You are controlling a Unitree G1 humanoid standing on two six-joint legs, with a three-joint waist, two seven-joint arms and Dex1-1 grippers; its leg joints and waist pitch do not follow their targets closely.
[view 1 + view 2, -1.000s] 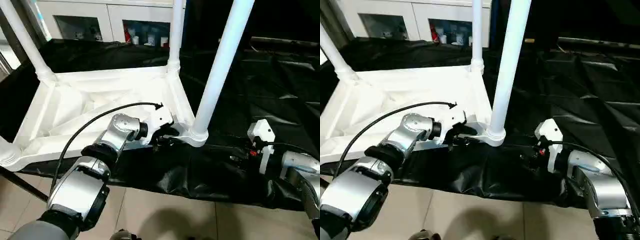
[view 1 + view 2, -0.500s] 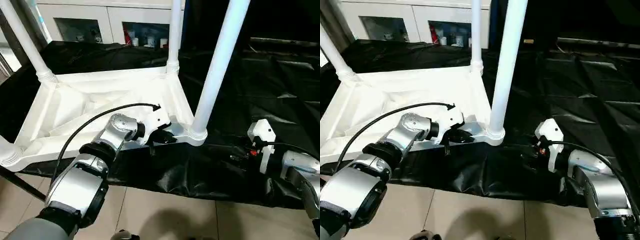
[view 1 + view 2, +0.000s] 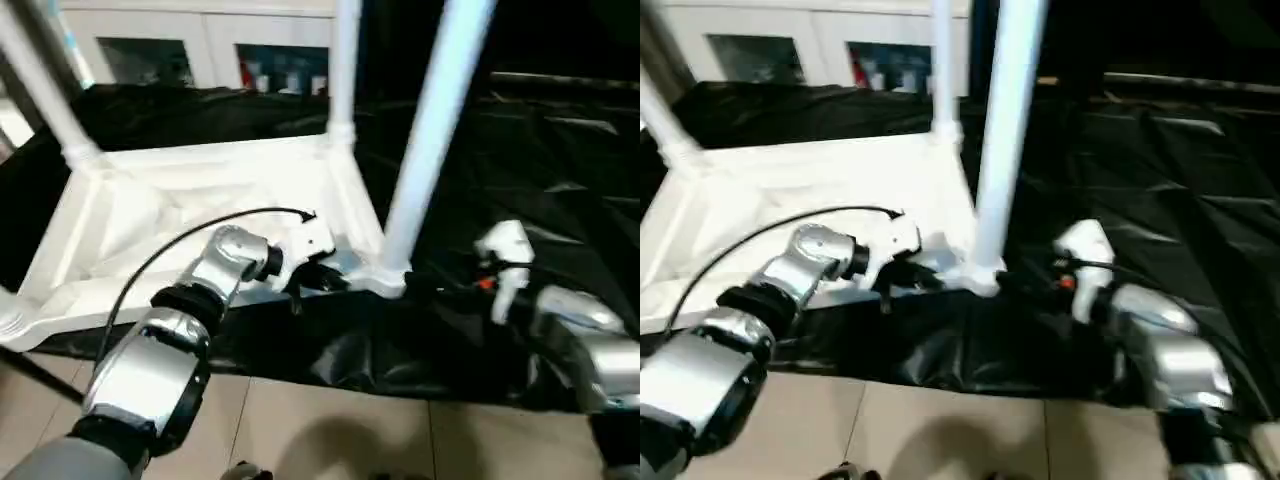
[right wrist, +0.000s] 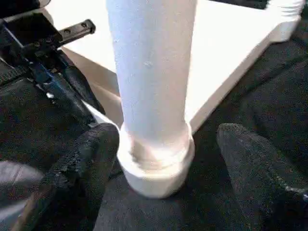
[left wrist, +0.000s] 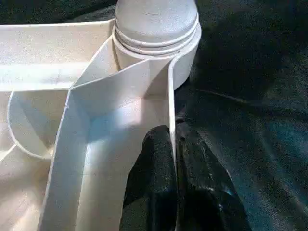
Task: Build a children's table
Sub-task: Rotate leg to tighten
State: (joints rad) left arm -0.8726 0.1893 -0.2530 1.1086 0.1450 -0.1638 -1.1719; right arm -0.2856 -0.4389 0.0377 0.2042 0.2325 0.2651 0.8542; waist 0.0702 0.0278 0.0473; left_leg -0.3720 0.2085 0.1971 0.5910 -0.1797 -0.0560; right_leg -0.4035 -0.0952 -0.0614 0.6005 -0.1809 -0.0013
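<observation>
Black sheeting under upturned table top (image 3: 200,200). My left gripper (image 5: 174,166) pinches rim beside corner socket; right gripper (image 4: 166,159), wide, straddles leg (image 4: 151,67) base. Next: clamp, seat leg.

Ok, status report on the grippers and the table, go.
Left gripper shut on white plastic tabletop rim. Right gripper open, straddling the near white tube leg. Table upside down on black sheet. Nothing in the way.

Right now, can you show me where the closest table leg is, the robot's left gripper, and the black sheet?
closest table leg (image 3: 432,120), left eye view, middle of the white tube.
left gripper (image 5: 174,159), left wrist view, between its fingertips on the rim.
black sheet (image 3: 560,140), left eye view, bare wrinkled part.
</observation>
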